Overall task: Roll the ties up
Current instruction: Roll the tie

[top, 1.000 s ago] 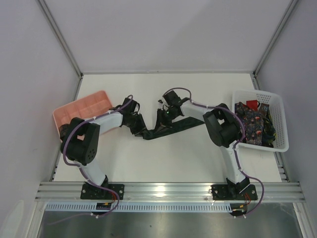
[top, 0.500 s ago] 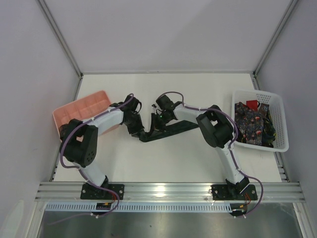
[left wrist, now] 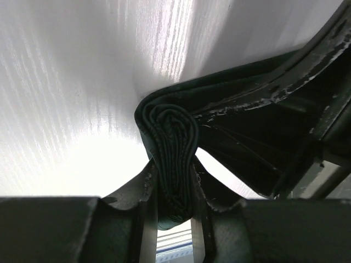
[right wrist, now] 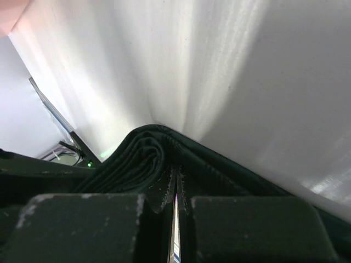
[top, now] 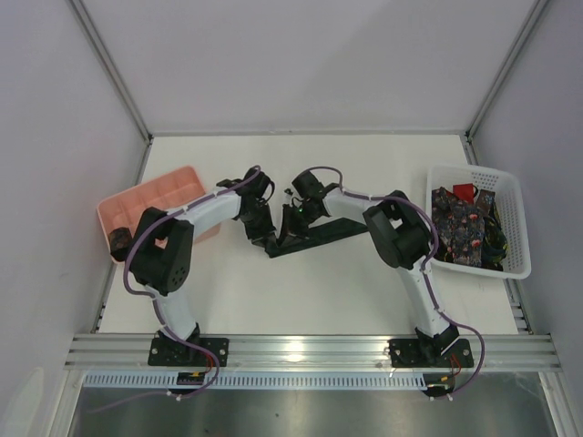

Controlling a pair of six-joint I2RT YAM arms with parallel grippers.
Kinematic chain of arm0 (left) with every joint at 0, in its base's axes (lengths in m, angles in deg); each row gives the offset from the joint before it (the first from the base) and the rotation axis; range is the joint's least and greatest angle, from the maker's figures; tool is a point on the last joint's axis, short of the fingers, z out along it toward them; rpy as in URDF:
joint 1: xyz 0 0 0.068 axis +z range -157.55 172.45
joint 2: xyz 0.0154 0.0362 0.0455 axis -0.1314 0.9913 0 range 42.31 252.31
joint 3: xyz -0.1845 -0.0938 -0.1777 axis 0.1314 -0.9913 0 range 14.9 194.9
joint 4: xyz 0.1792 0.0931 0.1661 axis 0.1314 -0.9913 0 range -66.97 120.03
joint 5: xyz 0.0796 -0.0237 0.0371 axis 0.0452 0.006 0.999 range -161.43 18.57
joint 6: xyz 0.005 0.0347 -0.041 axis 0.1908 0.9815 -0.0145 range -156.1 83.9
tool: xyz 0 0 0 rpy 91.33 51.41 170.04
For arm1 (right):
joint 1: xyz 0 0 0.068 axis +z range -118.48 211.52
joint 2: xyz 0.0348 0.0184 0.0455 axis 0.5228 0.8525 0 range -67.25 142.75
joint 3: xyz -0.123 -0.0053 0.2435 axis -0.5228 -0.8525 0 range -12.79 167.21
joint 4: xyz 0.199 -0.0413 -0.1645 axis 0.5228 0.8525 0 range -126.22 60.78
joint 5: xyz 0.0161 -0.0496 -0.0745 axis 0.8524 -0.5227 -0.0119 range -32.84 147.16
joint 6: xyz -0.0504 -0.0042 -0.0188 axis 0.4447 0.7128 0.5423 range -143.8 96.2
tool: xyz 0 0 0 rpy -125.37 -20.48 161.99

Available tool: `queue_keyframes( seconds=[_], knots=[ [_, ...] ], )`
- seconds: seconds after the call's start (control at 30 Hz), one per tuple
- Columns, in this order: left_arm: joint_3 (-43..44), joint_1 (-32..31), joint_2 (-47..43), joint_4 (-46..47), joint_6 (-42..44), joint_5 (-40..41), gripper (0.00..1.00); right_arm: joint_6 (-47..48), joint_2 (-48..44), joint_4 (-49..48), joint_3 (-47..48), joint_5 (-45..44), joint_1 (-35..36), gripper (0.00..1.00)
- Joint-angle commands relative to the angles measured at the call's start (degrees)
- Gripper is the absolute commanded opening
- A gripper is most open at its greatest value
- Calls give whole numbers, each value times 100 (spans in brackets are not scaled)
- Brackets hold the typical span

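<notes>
Clamping left gripper (left wrist: 174, 183): jaws clenched on the rolled end of the dark green tie (left wrist: 167, 129).
Right gripper (right wrist: 175, 189): jaws pressed together against the tie's fold (any fabric caught, unclear).
Tie: stretched across the table's (top: 346, 291) middle.

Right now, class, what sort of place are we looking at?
Likely a robot test cell: white table walled by plain panels, two arms bolted to a metal rail, basket of ties.

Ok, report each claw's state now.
Left claw: closed on the rolled end of the dark green tie.
Right claw: closed against the same tie; whether it pinches fabric cannot be told.
</notes>
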Motion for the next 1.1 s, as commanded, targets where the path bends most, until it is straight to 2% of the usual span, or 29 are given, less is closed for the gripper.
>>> queue_keyframes(
  seconds=[0.0, 0.13, 0.4, 0.7, 1.07],
  knots=[
    [76, -90, 11, -2, 105, 49, 1, 255, -224, 211, 130, -147, -24, 2],
    [-82, -72, -297, -142, 263, 340, 0, 458, -382, 248, -142, -394, -138, 2],
    [-91, 42, -236, -230, 386, 481, 1, 538, -470, 309, -424, -719, -306, 1],
    [-117, 42, -271, -248, 430, 463, 1, 178, -760, 19, -108, -175, -104, 1],
    [-3, 77, -228, -169, 466, 437, 5, -235, -391, -446, 15, 221, 81, 1]
  ],
)
